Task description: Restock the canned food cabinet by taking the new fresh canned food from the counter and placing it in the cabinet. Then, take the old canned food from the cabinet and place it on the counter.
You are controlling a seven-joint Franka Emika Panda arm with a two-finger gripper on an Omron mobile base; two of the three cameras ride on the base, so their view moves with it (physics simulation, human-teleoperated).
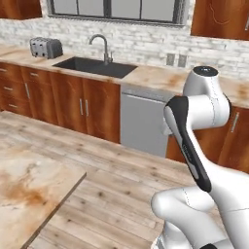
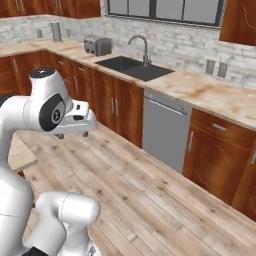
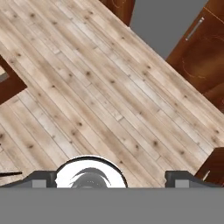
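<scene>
Gripper (image 3: pixel 105 179) hangs spread and empty, pointing at bare plank floor (image 3: pixel 100 87), nothing between its tips. Only a corner of the counter (image 1: pixel 29 194) sits off to its side; no cans visible. Best to drive closer before reaching.

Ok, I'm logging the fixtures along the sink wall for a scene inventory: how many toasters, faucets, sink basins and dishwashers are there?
toaster: 1
faucet: 1
sink basin: 1
dishwasher: 1
Total: 4
</scene>
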